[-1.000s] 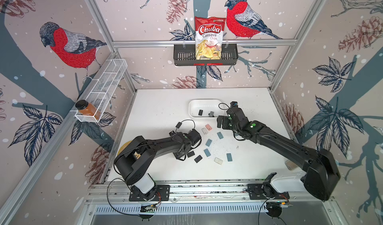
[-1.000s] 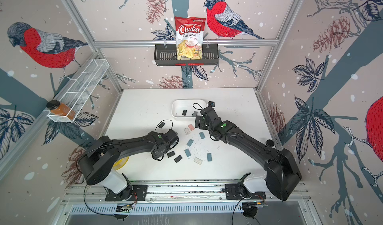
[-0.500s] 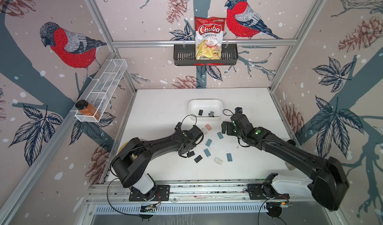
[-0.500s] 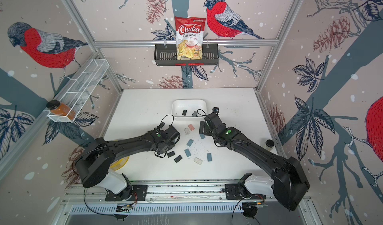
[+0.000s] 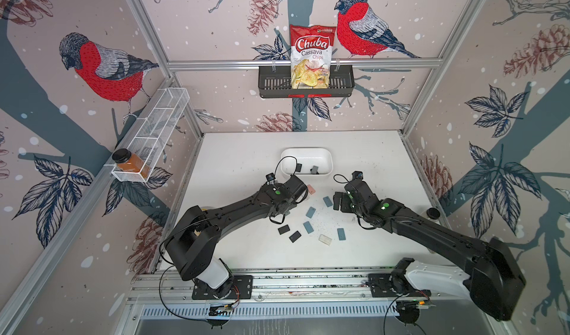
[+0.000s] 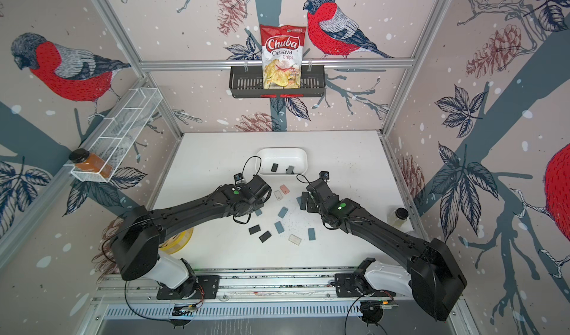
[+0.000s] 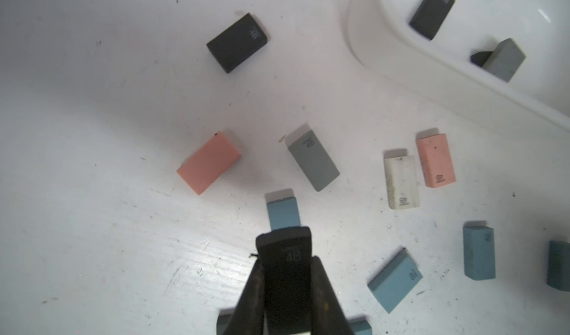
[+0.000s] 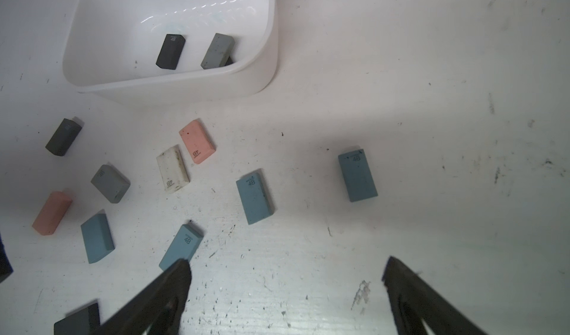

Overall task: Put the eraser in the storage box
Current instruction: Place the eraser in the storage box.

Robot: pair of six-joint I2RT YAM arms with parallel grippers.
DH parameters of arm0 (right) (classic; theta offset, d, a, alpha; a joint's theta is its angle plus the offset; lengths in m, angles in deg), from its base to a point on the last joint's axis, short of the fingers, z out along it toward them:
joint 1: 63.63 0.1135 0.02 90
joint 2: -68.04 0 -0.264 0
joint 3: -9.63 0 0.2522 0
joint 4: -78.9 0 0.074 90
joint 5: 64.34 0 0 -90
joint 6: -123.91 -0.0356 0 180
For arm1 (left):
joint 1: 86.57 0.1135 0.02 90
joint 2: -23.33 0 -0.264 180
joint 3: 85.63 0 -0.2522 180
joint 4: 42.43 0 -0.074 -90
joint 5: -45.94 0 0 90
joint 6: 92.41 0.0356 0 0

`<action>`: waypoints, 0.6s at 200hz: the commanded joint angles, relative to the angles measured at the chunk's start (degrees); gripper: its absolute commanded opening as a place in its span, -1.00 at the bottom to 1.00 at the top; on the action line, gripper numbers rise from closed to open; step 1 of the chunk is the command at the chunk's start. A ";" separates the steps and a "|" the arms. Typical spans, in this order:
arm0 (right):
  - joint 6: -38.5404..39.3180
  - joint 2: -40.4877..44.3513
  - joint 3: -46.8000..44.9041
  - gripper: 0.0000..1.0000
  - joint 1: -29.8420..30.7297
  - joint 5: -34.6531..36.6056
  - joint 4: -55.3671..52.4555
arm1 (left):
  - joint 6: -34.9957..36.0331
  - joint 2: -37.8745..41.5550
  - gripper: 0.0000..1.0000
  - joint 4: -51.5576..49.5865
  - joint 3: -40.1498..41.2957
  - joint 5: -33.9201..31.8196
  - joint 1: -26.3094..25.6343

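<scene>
**Left hand** (image 7: 288, 270): closed narrow on the eraser (image 7: 285, 250), a black block stamped "4B". It is gripped by its long sides, with one end projecting past the fingertips. The eraser is outside the box (image 7: 401, 68), over the bench (image 7: 92, 225). It is clear of the surface.

**Right hand** (image 8: 287, 267): spread wide, with nothing between its fingers (image 8: 179, 275).

**Layout, both top views:**
- The box (image 5: 308, 150) sits toward 12 o'clock on the bench.
- The left arm (image 5: 240, 208) ends at 7 o'clock of the box, near its corner.
- The right arm (image 5: 416, 222) ends at 4 o'clock of the box, farther off.

**Box contents:** a stored black eraser (image 8: 171, 51) and a stored grey eraser (image 8: 217, 51). The grey one lies close to the wall.

**Bench:**
- Loose erasers (image 5: 310, 212) lie scattered at 6 o'clock of the box: blue, pink, white, grey and black.
- The pink eraser (image 8: 197, 145) and the white eraser (image 8: 172, 173) lie just beside each other.

**Walls:**
- At 12 o'clock, a basket (image 5: 271, 82) holds a chips bag (image 5: 311, 59).
- At 9 o'clock, a rack (image 5: 160, 123) holds a jar (image 5: 131, 164).
</scene>
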 commanded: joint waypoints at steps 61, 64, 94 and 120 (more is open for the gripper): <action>-4.66 0.99 -4.05 0.99 3.06 2.42 0.35 | 16.92 -4.66 -0.78 2.15 -12.62 -1.83 3.19; -4.91 0.91 -4.22 0.99 3.11 2.54 0.31 | 17.50 -5.07 -0.78 2.21 -13.38 -1.66 3.45; -6.81 0.18 -5.29 0.99 3.94 2.98 -0.64 | 22.69 -9.14 -0.78 3.58 -18.71 1.09 6.40; -8.39 0.53 -6.18 0.99 5.29 3.35 -1.14 | 26.03 -13.86 -0.78 3.53 -23.70 3.32 8.81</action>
